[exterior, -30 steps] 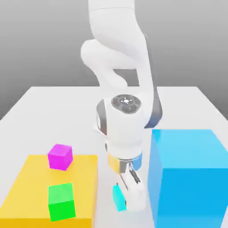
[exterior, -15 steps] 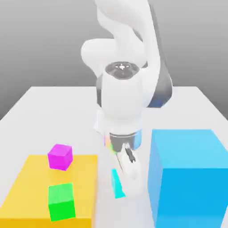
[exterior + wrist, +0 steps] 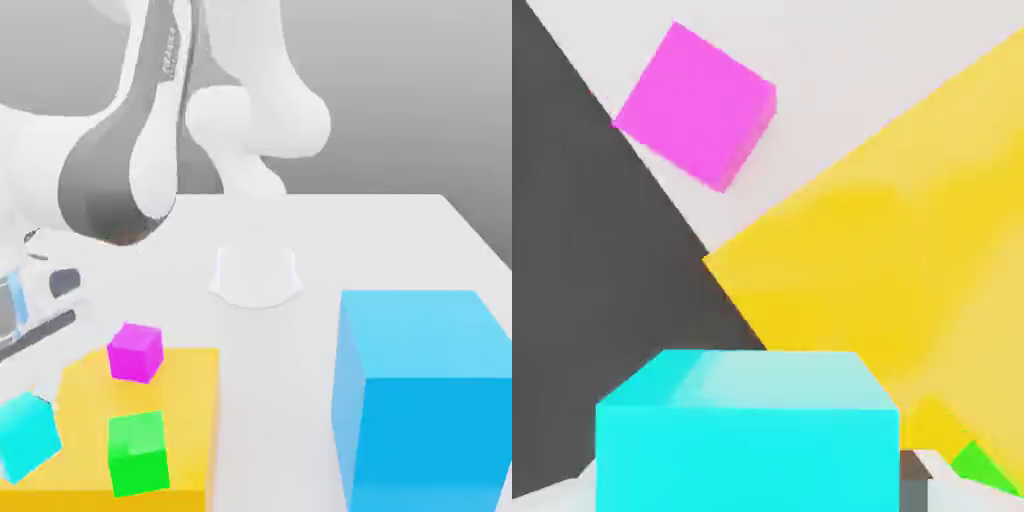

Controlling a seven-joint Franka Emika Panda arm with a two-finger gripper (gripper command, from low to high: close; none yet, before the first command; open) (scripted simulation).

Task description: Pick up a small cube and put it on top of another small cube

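The small cyan cube [image 3: 25, 437] hangs tilted in the air at the exterior view's far left, beside the yellow slab's near corner, with my gripper [image 3: 32, 402] shut on it from above. In the hand view the same cyan cube [image 3: 747, 435] sits close under the camera. A small magenta cube [image 3: 135, 352] rests on the white table just behind the slab; the hand view shows the magenta cube [image 3: 697, 105] apart from the slab. A small green cube [image 3: 138, 452] stands on the slab's near part, and a corner of the green cube [image 3: 992, 467] shows in the hand view.
The flat yellow slab [image 3: 185, 400] lies at the exterior view's left front. A huge sky-blue cube [image 3: 425, 395] stands at the right front. My arm's round white base [image 3: 256, 275] sits mid-table. The table's edge runs close to the held cube, with dark floor [image 3: 592, 280] beyond.
My arm has swung from the table's middle to the exterior view's left, carrying the cyan cube up and away from the sky-blue cube. The other cubes have not moved.
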